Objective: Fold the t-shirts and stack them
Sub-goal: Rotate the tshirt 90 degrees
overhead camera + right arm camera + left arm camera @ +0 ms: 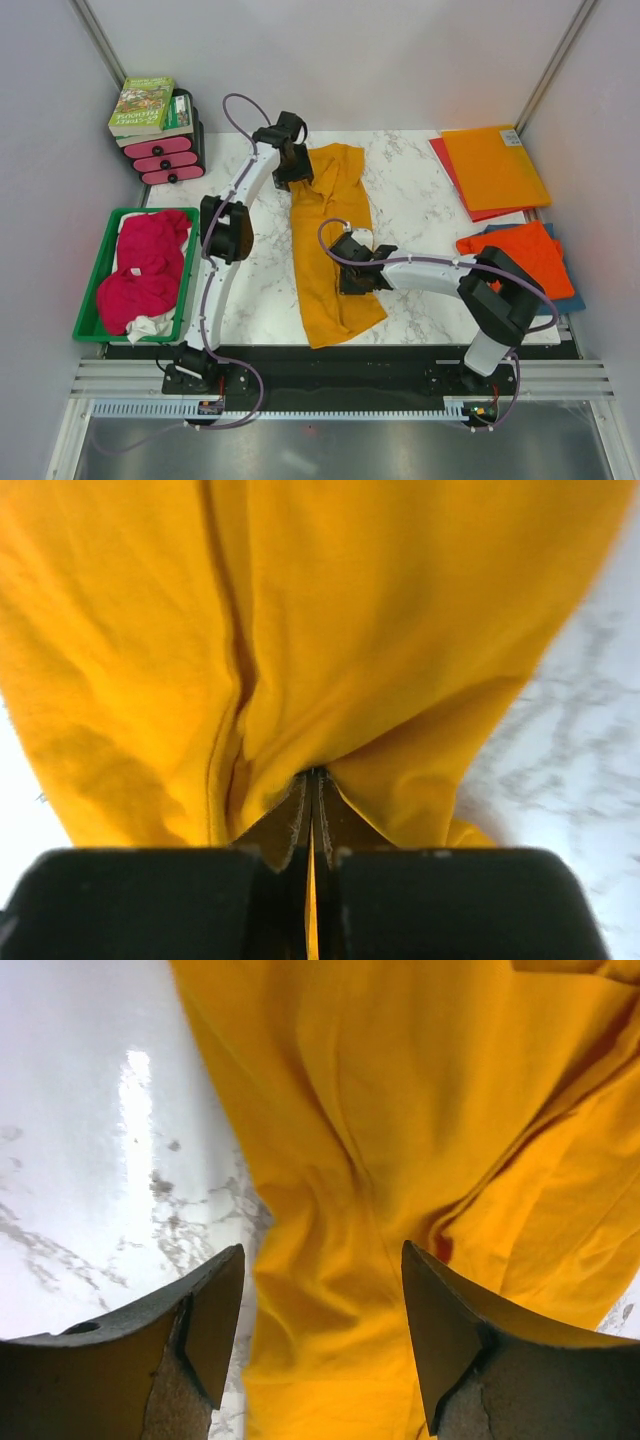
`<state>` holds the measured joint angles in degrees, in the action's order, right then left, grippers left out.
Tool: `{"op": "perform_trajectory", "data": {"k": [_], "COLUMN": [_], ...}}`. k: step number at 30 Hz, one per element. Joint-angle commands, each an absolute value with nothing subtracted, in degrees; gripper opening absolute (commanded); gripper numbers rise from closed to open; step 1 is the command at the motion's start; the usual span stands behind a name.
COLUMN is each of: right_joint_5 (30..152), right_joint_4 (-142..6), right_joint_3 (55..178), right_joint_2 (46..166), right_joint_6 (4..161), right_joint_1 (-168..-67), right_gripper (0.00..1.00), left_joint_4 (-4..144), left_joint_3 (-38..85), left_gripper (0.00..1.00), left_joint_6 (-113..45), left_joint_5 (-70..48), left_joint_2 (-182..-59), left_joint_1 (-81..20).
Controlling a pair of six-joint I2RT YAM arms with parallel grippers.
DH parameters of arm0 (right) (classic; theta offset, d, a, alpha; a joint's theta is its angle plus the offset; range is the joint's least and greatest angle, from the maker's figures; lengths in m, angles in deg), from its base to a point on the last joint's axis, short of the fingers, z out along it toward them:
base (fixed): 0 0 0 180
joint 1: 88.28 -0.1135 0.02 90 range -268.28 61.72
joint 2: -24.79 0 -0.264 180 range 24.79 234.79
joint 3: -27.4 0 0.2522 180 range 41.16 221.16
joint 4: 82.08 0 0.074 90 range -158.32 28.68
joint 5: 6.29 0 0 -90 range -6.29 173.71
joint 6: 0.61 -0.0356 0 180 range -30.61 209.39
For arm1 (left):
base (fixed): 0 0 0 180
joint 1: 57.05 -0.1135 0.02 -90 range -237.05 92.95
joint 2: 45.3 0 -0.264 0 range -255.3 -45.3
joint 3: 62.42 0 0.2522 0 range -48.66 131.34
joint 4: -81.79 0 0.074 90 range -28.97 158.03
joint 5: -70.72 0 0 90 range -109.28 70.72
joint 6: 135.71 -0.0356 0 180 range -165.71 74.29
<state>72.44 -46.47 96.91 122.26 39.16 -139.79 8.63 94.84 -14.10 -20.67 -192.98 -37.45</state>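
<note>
- Now, well to the left of the golden-orange t-shirt (322, 200), a green tray (93, 280) holds the magenta-pink t-shirts (145, 270) in an unfolded heap with a scrap of white cloth.
- At the far end of the golden-orange t-shirt, the left gripper (323, 1260) hangs with its jaws well apart and nothing between them. The shirt's left edge runs below the gap, and whether the fingertips touch the cloth cannot be told.
- The golden-orange t-shirt lies as a long rumpled strip running from far to near, so the lengthwise fold looks to be the step in hand.
- Against its near right side, the right gripper (312, 780) is clamped tight on a pinched ridge of the golden cloth.
- Well to its right lie stiff orange and red sheets (495, 165) and, nearer, a red-orange t-shirt (515, 255) resting on a blue t-shirt (572, 300).
- Next, the left jaws likely need to drop and close on the far edge, so both ends can be drawn taut together. A one-sided pull would probably drag the strip askew.
</note>
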Motion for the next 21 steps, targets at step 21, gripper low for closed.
{"op": "perform_trajectory", "data": {"k": [21], "right_joint_5": [62.44], "right_joint_4": [-35.79], "right_joint_3": [149.44], "right_joint_2": [149.93], "right_joint_6": [58.72], "right_joint_1": [-118.08], "right_gripper": [0.0], "left_joint_4": [35.32], "left_joint_3": [26.41], "left_gripper": [0.73], "left_joint_6": [-8.1], "left_joint_5": [-19.55], "left_joint_2": [-147.52], "left_joint_1": [-27.35]}}
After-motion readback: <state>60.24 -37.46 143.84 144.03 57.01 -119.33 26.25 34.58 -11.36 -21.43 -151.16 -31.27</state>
